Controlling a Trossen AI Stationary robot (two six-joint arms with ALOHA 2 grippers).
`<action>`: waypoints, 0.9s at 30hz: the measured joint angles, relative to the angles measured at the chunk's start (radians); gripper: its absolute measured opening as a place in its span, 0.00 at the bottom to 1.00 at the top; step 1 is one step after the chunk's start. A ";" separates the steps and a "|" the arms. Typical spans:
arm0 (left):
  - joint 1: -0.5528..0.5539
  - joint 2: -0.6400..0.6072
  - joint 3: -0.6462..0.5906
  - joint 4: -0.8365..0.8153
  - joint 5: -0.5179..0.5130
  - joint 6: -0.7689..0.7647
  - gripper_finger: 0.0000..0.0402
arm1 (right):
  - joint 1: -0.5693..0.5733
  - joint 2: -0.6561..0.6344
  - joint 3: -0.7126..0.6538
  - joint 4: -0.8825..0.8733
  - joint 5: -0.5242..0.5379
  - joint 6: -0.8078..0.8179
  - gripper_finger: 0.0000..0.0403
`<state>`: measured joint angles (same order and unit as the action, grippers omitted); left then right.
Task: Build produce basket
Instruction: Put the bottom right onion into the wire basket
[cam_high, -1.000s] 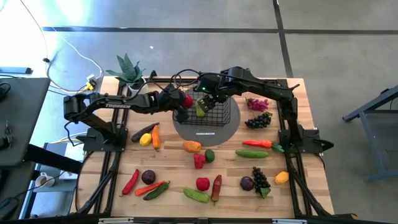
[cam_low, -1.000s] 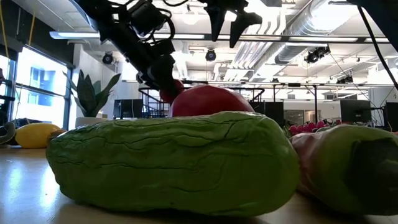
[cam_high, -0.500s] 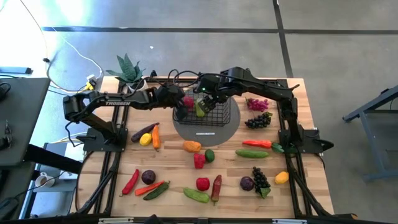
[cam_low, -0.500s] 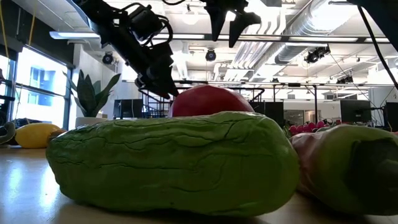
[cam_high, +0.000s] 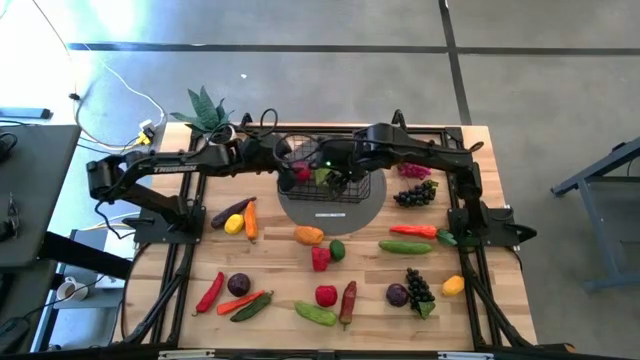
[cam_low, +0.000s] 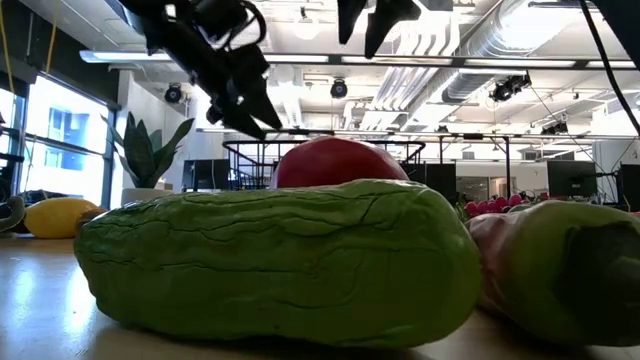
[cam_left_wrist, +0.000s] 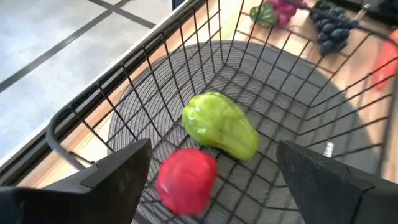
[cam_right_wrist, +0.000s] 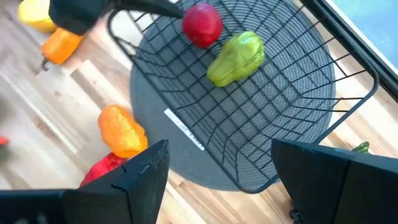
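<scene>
The black wire-mesh basket (cam_high: 362, 187) stands on a grey round mat (cam_high: 330, 213) at the far middle of the table. A red tomato (cam_left_wrist: 186, 178) and a green pepper (cam_left_wrist: 221, 126) lie on its mesh floor. My left gripper (cam_high: 293, 168) hangs open over the basket's left side, above the tomato and clear of it. My right gripper (cam_high: 342, 172) hangs open and empty over the basket's middle, higher up. The rest of the produce lies spread over the table.
Pink grapes (cam_high: 413, 167) and dark grapes (cam_high: 415, 193) lie right of the basket. An orange pepper (cam_high: 308, 235), a red pepper (cam_high: 320, 257) and a cucumber (cam_high: 405, 246) lie nearer. A potted plant (cam_high: 205, 110) stands at the far left. A green cucumber (cam_low: 270, 260) fills the low view.
My left gripper has carried the red tomato right over the basket's rim, let it go and risen. The tomato now lies on the basket floor beside the green pepper. My right gripper has risen a little above the basket.
</scene>
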<state>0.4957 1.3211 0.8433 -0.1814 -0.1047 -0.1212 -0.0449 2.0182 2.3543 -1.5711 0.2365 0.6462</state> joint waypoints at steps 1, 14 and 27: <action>-0.002 -0.019 0.000 -0.024 0.000 -0.006 0.84 | 0.010 -0.002 -0.001 0.000 0.002 -0.004 0.65; -0.061 -0.157 0.000 -0.183 0.093 -0.076 0.84 | 0.155 -0.110 -0.259 0.001 -0.032 0.194 0.65; -0.126 -0.160 0.000 -0.242 0.199 -0.059 0.84 | 0.331 -0.264 -0.582 0.000 -0.091 0.627 0.65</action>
<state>0.3697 1.1614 0.8433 -0.4233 0.0946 -0.1800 0.2865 1.7540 1.7721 -1.5708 0.1457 1.2729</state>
